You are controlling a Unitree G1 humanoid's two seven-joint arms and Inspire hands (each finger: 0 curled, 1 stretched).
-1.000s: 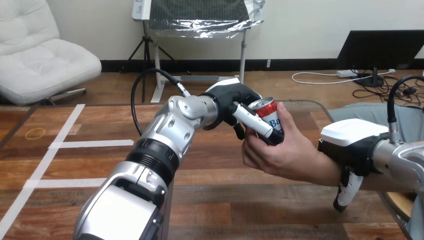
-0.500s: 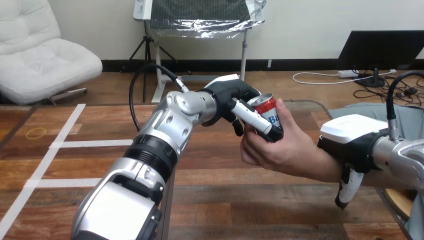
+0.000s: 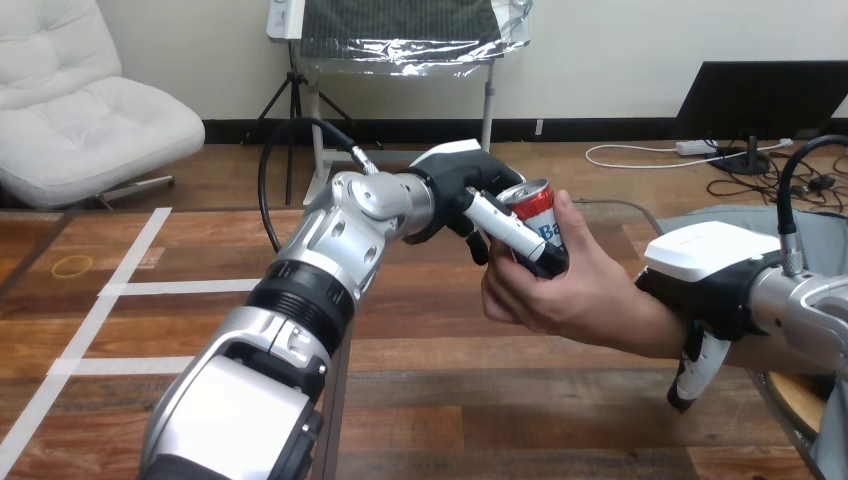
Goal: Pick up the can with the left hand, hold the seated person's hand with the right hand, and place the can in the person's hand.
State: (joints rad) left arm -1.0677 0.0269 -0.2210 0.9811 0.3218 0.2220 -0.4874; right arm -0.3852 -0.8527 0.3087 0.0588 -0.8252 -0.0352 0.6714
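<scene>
**Item:** red, white & blue metal drink can (image 3: 535, 212). Tilted a little, held above the brown wooden table (image 3: 450, 400), centre-right of head view.
**L hand** (image 3: 462, 190): fingers (image 3: 505, 228) curled round the can's left side.
**Person's hand** (image 3: 560, 295): cupped under & round the can, thumb up its right side, so both hands are on it.
**R hand** (image 3: 705, 290): sits atop the person's wrist, fingers (image 3: 690, 372) hooked down over its near side.

Materials and finish, as seen.
The tabletop (image 3: 150, 330) is showing grained, semi-matt wood crossed by matt white tape (image 3: 170, 288); the left forearm (image 3: 330, 250) is gleaming as brushed silver metal; the left hand (image 3: 455, 190) is presenting smooth black and white plastic shells; the can (image 3: 535, 215) is shining as glossy painted metal.
</scene>
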